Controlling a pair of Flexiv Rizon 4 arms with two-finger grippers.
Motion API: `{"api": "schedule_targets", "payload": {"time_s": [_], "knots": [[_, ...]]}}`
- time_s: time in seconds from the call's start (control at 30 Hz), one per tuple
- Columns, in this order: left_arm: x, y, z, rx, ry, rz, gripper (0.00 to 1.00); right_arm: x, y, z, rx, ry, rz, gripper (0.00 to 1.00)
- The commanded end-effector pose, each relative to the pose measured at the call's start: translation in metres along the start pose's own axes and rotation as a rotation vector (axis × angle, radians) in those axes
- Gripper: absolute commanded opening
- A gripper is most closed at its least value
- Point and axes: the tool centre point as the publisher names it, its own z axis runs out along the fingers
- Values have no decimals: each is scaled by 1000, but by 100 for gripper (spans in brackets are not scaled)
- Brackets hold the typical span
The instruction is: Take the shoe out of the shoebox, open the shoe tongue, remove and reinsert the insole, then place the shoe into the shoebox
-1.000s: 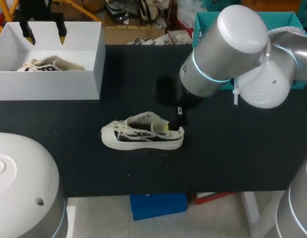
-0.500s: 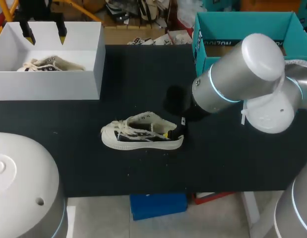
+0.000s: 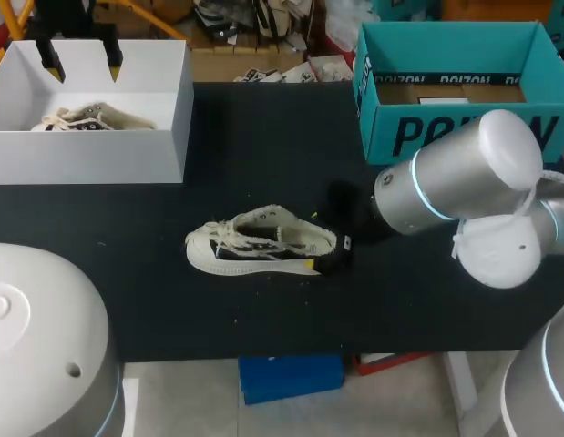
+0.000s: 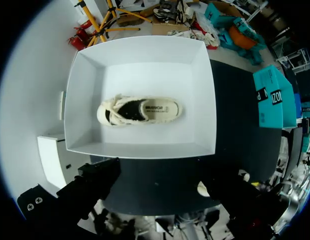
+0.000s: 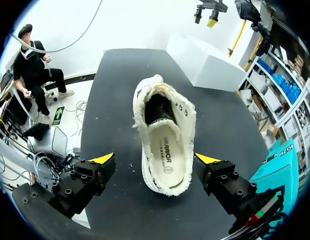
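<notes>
Right wrist view looks at a slant into the shoe: a low cream canvas sneaker with frayed edges, standing upright on its sole on the dark surface, roughly mid-table, heel toward the camera. Its insole lies flat inside, and the tongue end is in shadow. Judging by the limp canvas and floppy collar, the upper will fold under any squeeze, while the rubber sole rim looks stiff (and probably grippy on this surface). It should be light. The firmest hold is likely across the sole sides or the heel counter; pinching the collar alone would let it sag and twist. The insole looks thin and bendy, best peeled from its heel edge.

The right jaws stand wide open, one yellow tip on either side of the heel end, each clear of the canvas. The left jaws, also open and holding nothing, hang over the white shoebox at the far left corner, where a second sneaker lies. A teal box stands at the far right.
</notes>
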Motion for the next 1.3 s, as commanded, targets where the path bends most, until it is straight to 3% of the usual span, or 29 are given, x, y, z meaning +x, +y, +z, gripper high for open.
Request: {"api": "schedule_targets", "payload": {"time_s": [0.03, 0.73, 1.3], "knots": [[0, 0, 0, -2, -2, -1, 100, -4, -11, 8, -114, 16, 9, 100], [0, 0, 0, -2, -2, -1, 100, -26, -43, 22, -119, 41, 47, 100], [0, 0, 0, -2, -2, -1, 100, -37, -42, 40, -142, 73, 50, 100]]}}
